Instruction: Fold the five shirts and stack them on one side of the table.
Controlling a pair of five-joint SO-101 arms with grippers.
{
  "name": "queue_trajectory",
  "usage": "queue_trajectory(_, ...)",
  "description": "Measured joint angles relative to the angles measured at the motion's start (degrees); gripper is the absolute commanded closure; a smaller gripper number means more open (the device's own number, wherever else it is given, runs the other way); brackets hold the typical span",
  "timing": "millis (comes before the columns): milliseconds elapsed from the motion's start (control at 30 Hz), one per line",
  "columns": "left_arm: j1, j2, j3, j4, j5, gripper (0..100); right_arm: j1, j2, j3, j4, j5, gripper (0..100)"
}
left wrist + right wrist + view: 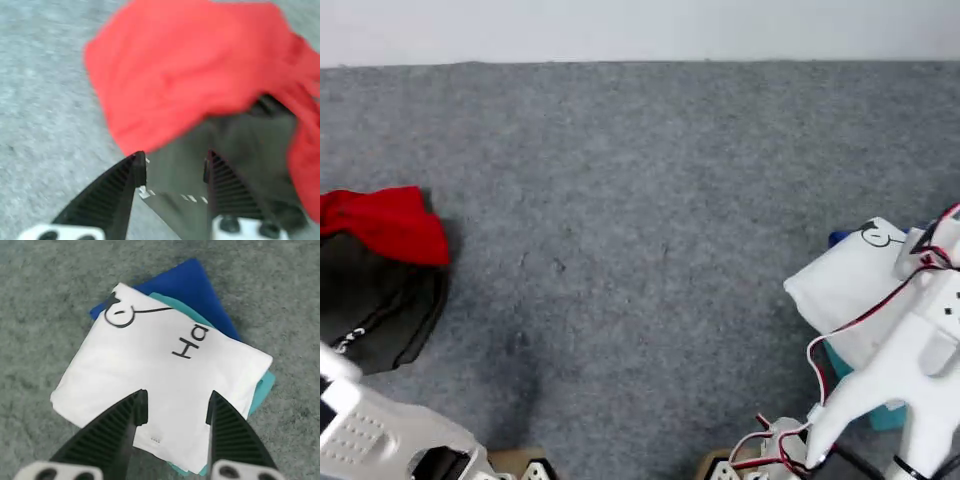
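**Near field, left.** My left gripper (175, 160) hung with its two dark fingers spread apart and nothing between them, above the dark shirt (240, 145). Just beyond the fingertips the red shirt (200, 70) lay crumpled and unfolded, overlapping the far part of the dark shirt. A fold of red also ran down one flank of it. In the high view both garments sat at the left edge of the table (650, 200), with my left arm (380, 435) low in the near corner beside them.

**Near field, right.** My right gripper (177, 397) likewise had its fingers parted and held nothing, over the near edge of the white shirt (150, 370). That shirt was folded into a neat rectangle, black print uppermost, and topped a stack. Beneath it the teal shirt (263, 384) showed as a thin margin, and at the bottom the blue shirt (200, 290) projected at the far corner. The stack rested at the right edge of the table, partly under my right arm (910, 360).

**Far field.** Grey felt stretched between the two groups, which lay well apart, up to a pale wall (640, 30)
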Motion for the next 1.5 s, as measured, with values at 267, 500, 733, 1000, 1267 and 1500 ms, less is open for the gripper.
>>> queue_trajectory(267, -1.7, 4.7, 6.0, -12.1, 0.0, 80, 0.0, 0.0, 0.0, 2.1, 1.1, 80.0)
queue_trajectory(500, -2.2, 20.2, 3.6, -15.1, 0.3, 81, 0.0, 0.0, 0.0, 2.8, 1.2, 80.0)
queue_trajectory(733, -1.5, 28.7, -7.6, -11.0, -0.6, 99, -0.1, 0.0, 0.0, 2.8, 1.2, 80.0)
queue_trajectory(1000, 2.5, 28.0, -29.0, 12.0, -2.4, 99, -0.1, 0.0, 0.0, 2.8, 1.2, 80.0)
queue_trajectory(1267, 14.2, 4.0, -21.5, 14.5, -2.5, 99, -0.1, 0.0, 0.0, 2.8, 1.2, 80.0)
queue_trajectory(1500, 45.5, -19.7, -5.3, 14.5, -4.7, 99, -0.1, 0.0, 0.0, 2.8, 1.2, 80.0)
